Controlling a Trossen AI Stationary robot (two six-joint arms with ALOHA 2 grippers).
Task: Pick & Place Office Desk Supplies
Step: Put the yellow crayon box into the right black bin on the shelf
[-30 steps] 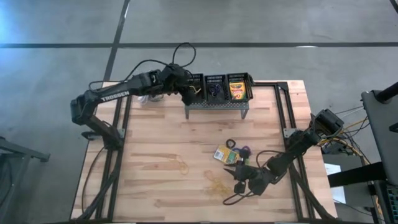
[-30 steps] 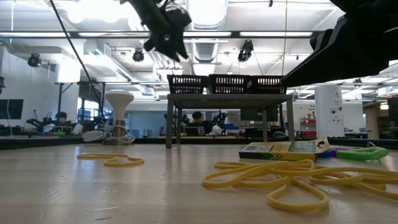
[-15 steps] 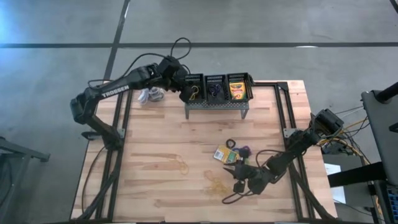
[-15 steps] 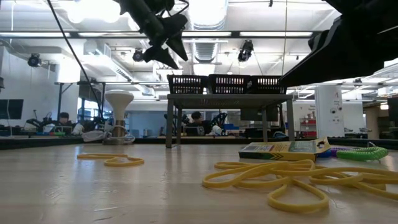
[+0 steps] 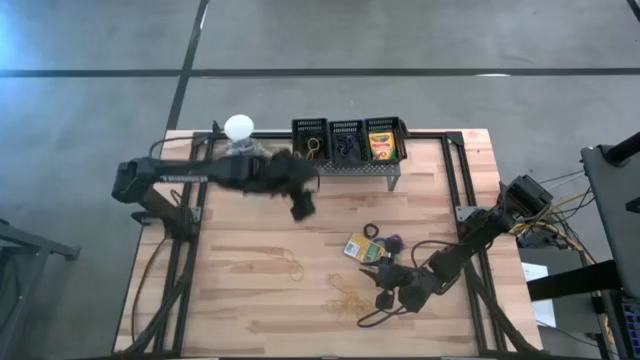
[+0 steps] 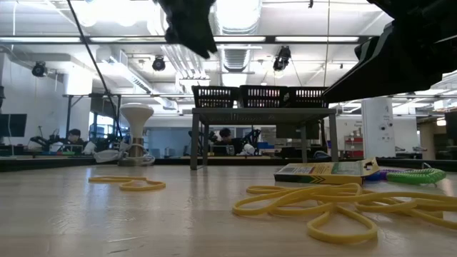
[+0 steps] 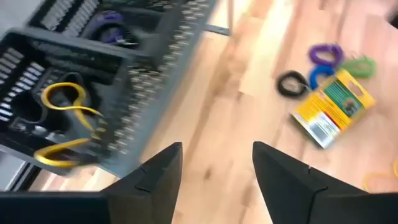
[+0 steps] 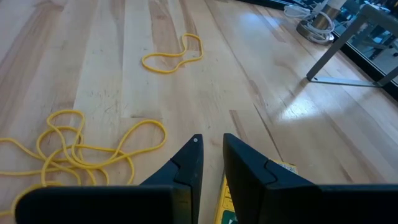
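left gripper (image 7: 214, 180): hovering over bare wood just in front of the grey perforated metal stand (image 5: 350, 168), fingers spread apart w/ nothing between them, empty.

right gripper (image 8: 210, 163): sitting low near the table's front right, fingers nearly together w/ just a thin gap, nothing in them afaict.

already sorted: one thin yellow rubber band (image 7: 65, 102) is lying in the stand's left black bin, purple rings in the middle bin, a crayon box (image 5: 380, 147) in the right bin.

loose stuff: flat yellow-and-green crayon box (image 5: 361, 247) is lying flat mid-table, w/ little black, purple and green rings (image 5: 385, 237) just beside it. A single yellow rubber band (image 5: 290, 266) is sitting alone further left, and a tangled pile of yellow bands (image 5: 347, 297) is lying near the front edge.

where vs grippers: crayon box + rings are well apart from the left gripper, toward the right arm's side. The tangle and the box are right by the right gripper, box edge a little way below its fingertips.

handling (guessing): bands are prob super light, floppy, lying flat, so pinch straight down on one strand; the tangle may come up as a clump. Box looks light but stiff cardboard, best gripped across its narrow edges. Rings are tiny and could skid away.

bg: white ball-shaped object (image 5: 238, 126) is sitting at the back left edge, not part of the job.
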